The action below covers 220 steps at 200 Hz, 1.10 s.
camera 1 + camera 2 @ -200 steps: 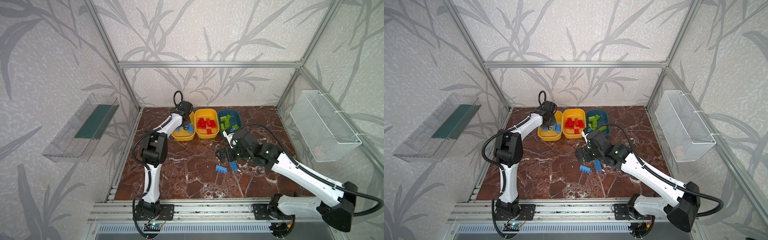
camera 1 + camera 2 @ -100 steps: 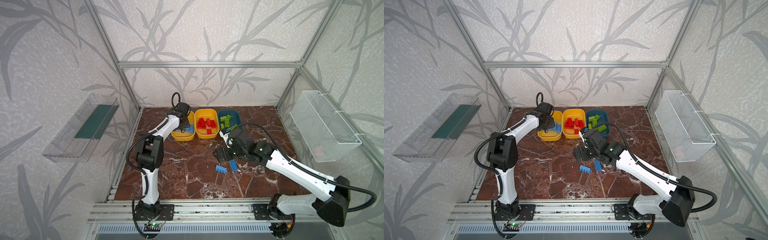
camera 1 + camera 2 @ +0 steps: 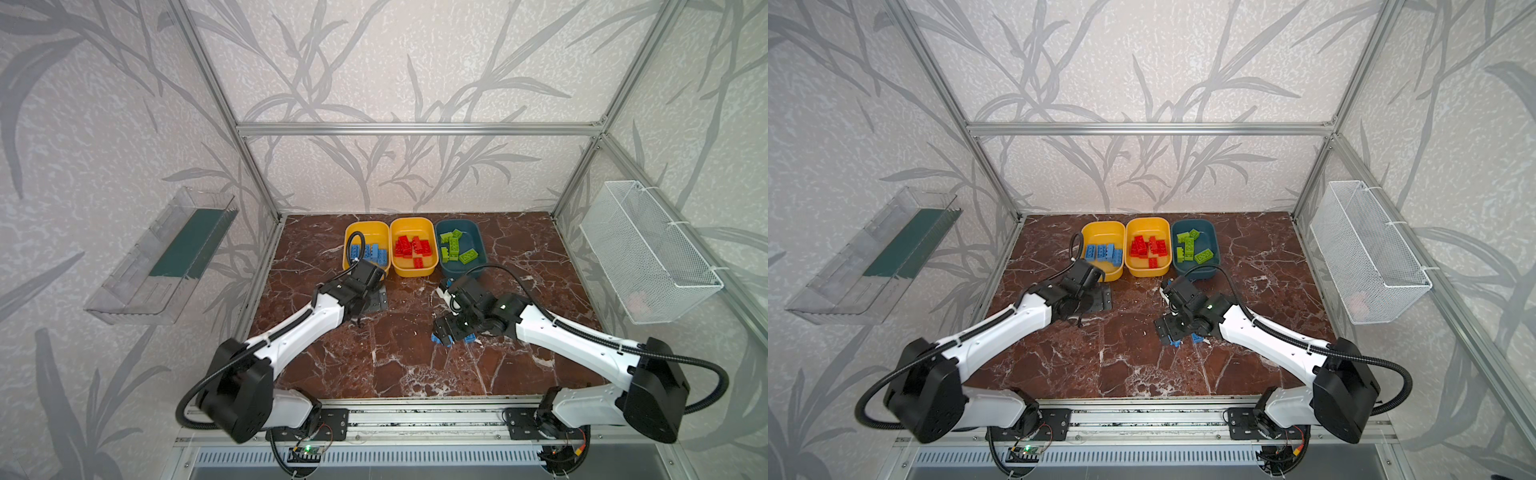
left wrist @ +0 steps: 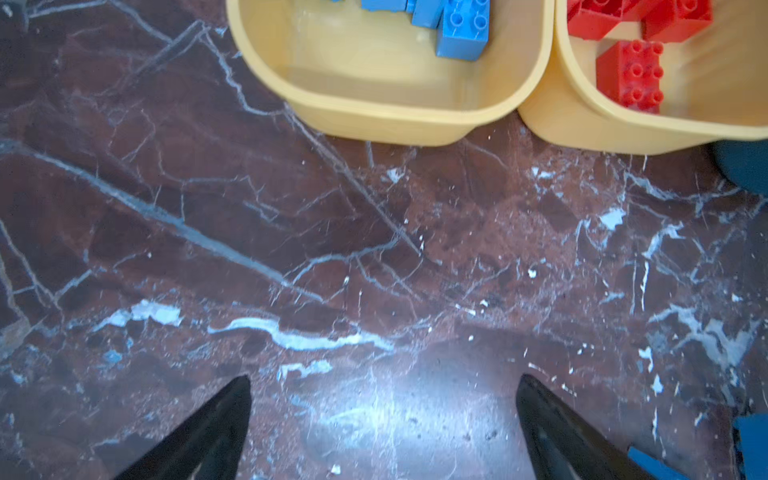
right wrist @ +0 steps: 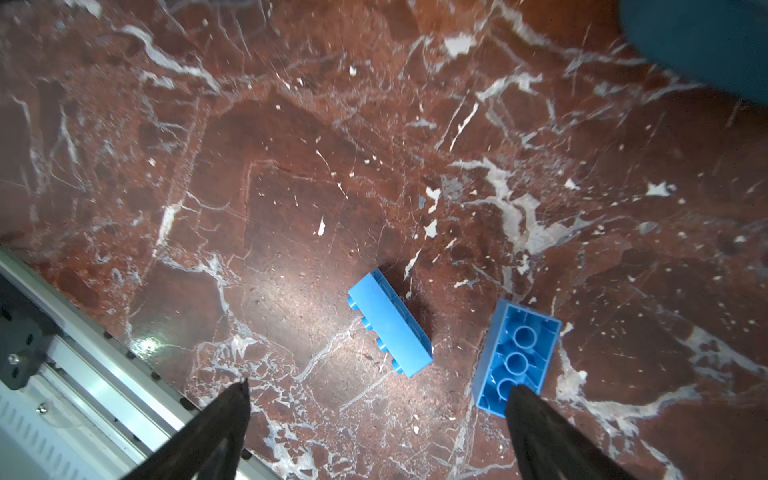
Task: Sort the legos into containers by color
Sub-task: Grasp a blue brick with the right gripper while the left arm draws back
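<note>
Three containers stand in a row at the back. A yellow tub (image 3: 366,225) holds several blue legos (image 3: 370,253). A second yellow tub (image 3: 411,220) holds red legos (image 3: 413,247), and a teal tub (image 3: 478,243) holds green legos (image 3: 455,247). My left gripper (image 4: 384,378) hangs open and empty over bare marble just in front of the first yellow tub (image 4: 395,112). My right gripper (image 5: 380,386) is open above two loose blue legos. One lies on its side (image 5: 388,324) between the fingers. The other is upside down (image 5: 517,353) under one fingertip. In both top views the gripper (image 3: 446,328) partly hides them.
A clear wall tray (image 3: 162,257) hangs on the left wall and a white wire basket (image 3: 648,253) on the right. An aluminium rail (image 3: 395,409) runs along the front edge, close to the right gripper in the right wrist view (image 5: 83,353).
My left arm has pulled back from over the yellow tub with blue legos to the marble in front of it. My right gripper has come down over the two loose blue legos.
</note>
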Each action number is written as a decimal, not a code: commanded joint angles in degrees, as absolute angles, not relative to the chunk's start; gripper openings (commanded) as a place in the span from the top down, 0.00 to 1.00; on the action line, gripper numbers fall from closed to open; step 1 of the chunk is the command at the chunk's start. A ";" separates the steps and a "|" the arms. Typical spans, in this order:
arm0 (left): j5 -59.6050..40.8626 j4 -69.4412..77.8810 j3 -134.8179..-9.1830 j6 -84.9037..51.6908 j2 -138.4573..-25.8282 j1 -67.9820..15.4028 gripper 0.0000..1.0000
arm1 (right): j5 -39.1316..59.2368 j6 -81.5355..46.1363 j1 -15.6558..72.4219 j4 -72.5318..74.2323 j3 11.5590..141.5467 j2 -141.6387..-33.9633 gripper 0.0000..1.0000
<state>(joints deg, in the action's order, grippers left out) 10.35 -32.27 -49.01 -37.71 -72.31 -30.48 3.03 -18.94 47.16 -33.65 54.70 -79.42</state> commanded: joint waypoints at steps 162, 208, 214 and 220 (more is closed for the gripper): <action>11.92 -33.33 -31.73 -44.52 -38.04 -30.73 0.01 | 7.39 -18.73 47.72 -31.99 57.54 -97.33 0.55; 13.00 -32.74 -32.74 -44.45 -39.68 -30.64 0.01 | 7.73 -17.08 47.72 -34.30 61.90 -100.51 0.78; 13.13 -32.89 -33.07 -44.23 -40.13 -30.59 0.01 | 7.73 -16.90 47.72 -34.53 62.74 -100.91 0.78; 13.16 -32.85 -33.42 -43.93 -40.60 -30.62 0.01 | 7.86 -16.74 47.76 -34.78 63.56 -101.38 0.79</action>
